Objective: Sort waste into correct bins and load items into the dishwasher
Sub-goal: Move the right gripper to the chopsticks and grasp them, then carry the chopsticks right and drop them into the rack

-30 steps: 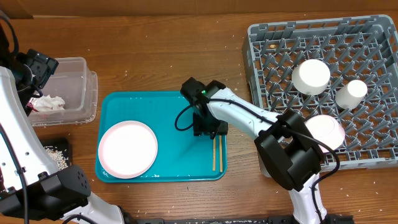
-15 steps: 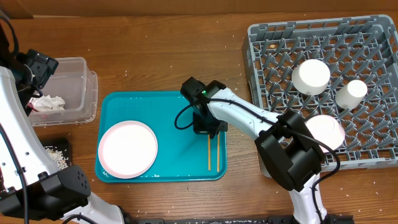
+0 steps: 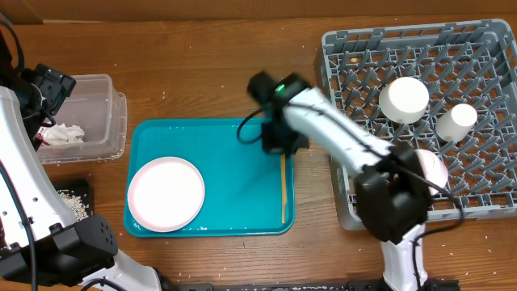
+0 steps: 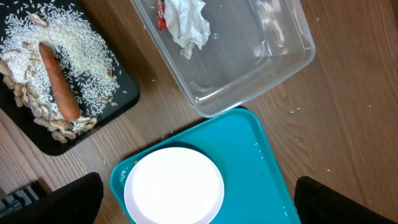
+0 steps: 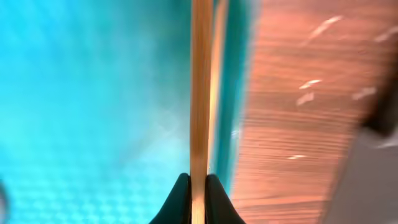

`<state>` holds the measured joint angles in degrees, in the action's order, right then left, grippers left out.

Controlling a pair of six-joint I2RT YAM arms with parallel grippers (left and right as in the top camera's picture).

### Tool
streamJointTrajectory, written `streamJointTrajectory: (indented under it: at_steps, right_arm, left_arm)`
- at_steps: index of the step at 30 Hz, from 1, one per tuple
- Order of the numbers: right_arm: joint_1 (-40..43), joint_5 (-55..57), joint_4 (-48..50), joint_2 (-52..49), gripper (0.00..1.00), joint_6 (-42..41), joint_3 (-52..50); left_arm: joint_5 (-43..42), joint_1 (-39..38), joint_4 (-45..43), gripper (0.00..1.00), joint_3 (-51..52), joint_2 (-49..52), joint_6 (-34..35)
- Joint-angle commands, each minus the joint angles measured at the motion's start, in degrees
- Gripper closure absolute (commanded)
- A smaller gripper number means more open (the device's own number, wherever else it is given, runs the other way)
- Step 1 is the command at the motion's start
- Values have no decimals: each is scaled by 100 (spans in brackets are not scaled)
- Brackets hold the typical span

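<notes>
Left pincer hangs over the left side of the table with its jaws spread wide and nothing between them. Below it, at the far left, sits the clear tub, holding the crumpled napkin and the red wrapper, which touch each other. Just near of the tub lies the black tray, carrying the orange stick on a scatter of rice.

Right of these is the teal tray. 1 white plate rests in its near left part.

At the tray's right side, the right pincer is clamped tight on one chopstick, gripping it by its far end. The other runs straight toward the near edge, just inside the tray's right rim. Whether the held one's free end touches the tray cannot be told, and the arm is blurred from overhead.

Farthest right stands the grey rack. It holds 1 bowl, 1 cup and a 2nd bowl, partly hidden by the right arm.
</notes>
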<state>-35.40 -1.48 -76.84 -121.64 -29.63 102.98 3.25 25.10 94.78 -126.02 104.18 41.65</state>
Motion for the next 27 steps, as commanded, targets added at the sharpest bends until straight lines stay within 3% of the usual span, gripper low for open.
streamJointTrajectory:
  at_steps: [1, 10, 16, 19, 21, 22, 27]
  right_arm:
    - [833, 33, -260, 767, 96, 1078, 713]
    - [2570, -396, -28, 1071, 96, 2830, 927]
    - [2876, -417, 398, 944, 94, 3056, 568]
    - [2848, -417, 568, 868, 80, 3049, 367]
    - [2839, -420, 564, 780, 58, 3040, 343]
    - [2839, -417, 557, 758, 52, 2979, 343]
    - [2833, -420, 459, 756, 48, 2573, 372]
  left_arm:
    - [76, -35, 9, 0, -4, 24, 35]
    - [76, -33, 9, 0, -4, 24, 35]
    - [76, -35, 9, 0, -4, 24, 35]
    - [76, -35, 9, 0, -4, 24, 35]
    - [76, -35, 9, 0, -4, 24, 35]
    - [76, -33, 9, 0, -4, 24, 35]
    - [76, -35, 9, 0, -2, 24, 35]
